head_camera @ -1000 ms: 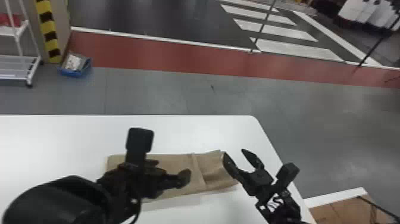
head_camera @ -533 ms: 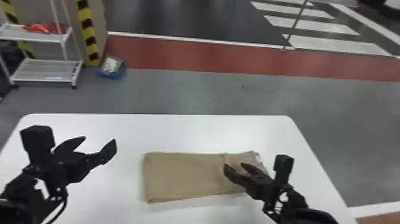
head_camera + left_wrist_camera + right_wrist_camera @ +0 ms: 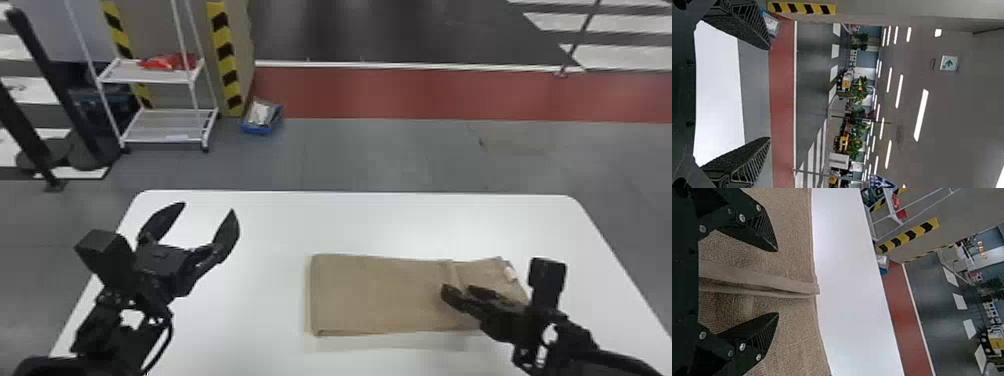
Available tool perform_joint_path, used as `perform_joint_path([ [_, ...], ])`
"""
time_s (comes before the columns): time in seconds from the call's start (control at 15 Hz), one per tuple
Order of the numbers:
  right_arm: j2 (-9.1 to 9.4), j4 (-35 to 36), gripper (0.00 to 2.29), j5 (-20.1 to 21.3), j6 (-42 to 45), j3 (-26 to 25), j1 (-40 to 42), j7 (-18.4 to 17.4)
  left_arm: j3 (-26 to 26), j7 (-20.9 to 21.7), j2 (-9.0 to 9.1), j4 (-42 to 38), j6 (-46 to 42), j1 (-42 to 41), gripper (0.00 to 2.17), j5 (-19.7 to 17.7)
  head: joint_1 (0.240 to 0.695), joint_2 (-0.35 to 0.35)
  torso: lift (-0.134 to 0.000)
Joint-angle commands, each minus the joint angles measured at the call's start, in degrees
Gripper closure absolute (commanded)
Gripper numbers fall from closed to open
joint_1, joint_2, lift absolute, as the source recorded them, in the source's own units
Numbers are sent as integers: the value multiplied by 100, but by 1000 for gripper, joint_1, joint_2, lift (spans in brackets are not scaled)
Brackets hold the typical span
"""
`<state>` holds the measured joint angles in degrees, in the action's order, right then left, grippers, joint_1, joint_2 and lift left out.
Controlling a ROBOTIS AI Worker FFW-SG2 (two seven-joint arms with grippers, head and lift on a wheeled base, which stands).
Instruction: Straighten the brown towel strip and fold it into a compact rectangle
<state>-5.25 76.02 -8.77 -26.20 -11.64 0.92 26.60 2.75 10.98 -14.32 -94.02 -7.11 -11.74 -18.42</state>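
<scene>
1. At far left, beyond the work area, a white metal rack with thin posts [image 3: 162,75] holds a crumpled, glossy red item [image 3: 170,62] on its upper shelf.
2. The left claw, black with two flat fingers [image 3: 208,206], hangs wide apart over the left part of the white, smooth, round-cornered surface [image 3: 350,220]. The left wrist view shows finely ribbed fingers [image 3: 756,160] and, farther off, a white sign bearing a green arrow [image 3: 948,62].
3. On the grey floor behind, a small blue container [image 3: 257,130] sits beside a column banded in yellow and black [image 3: 227,65].
4. The brown towel strip, a flat oblong of looped, nubby cloth [image 3: 375,295], lies lengthwise across the surface, from near its middle toward the right side. Its left end is squared off. A smoother raised fold [image 3: 451,272] crosses the cloth nearer the right end.
5. The right claw, also black [image 3: 457,289], is poised at the towel's right part, its fingers spread. In the right wrist view, the fold shows between them; whether they touch the cloth cannot be told.
6. A small pale tag [image 3: 511,273] marks the towel's right end; any lettering is too small to tell.
</scene>
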Motion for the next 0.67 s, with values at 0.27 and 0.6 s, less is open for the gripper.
perform_joint_path([
  [0.27,-20,9,677,-81,-241,-5,-92,117,76,-70,0,-125,22,-57,80,119,695,-39,0],
  [0.6,-20,80,772,-72,-786,-5,-233,126,32,-61,-27,-213,57,-127,80,110,695,-32,0],
])
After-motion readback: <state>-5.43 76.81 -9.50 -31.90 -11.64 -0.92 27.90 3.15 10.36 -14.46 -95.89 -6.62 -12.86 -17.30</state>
